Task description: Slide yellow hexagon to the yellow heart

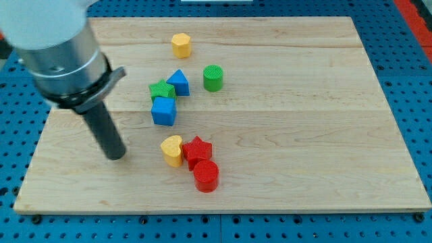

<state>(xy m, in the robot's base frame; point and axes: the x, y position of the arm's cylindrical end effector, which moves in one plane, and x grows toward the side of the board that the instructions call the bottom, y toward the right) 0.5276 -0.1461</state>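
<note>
Yellow hexagon (181, 45) sits alone near the top of the frame, a little left of centre, on a pale wooden board (304, 135) that fills most of the camera view. Well below it, in the lower middle of the frame, lies the yellow heart (172, 150). A red star (198, 150) touches the heart's right side, and a red cylinder (206, 176) sits just under the star, touching it.

Between hexagon and heart is a cluster of blocks. A green star (161, 90) and a blue triangle (179, 82) are pressed together, with a blue cube (163, 111) directly beneath the green star and touching it. A green cylinder (212, 77) stands just right of the triangle, apart from it.

On the left of the frame a silver and black arm comes down to a dark rod. My tip (116, 156) rests on the board left of the heart, near it but clearly apart, and touches no block. The hexagon is well away from my tip, toward the upper right. The rod has no fingers, so nothing is gripped.

Around the board is a blue perforated surface (20, 101).
</note>
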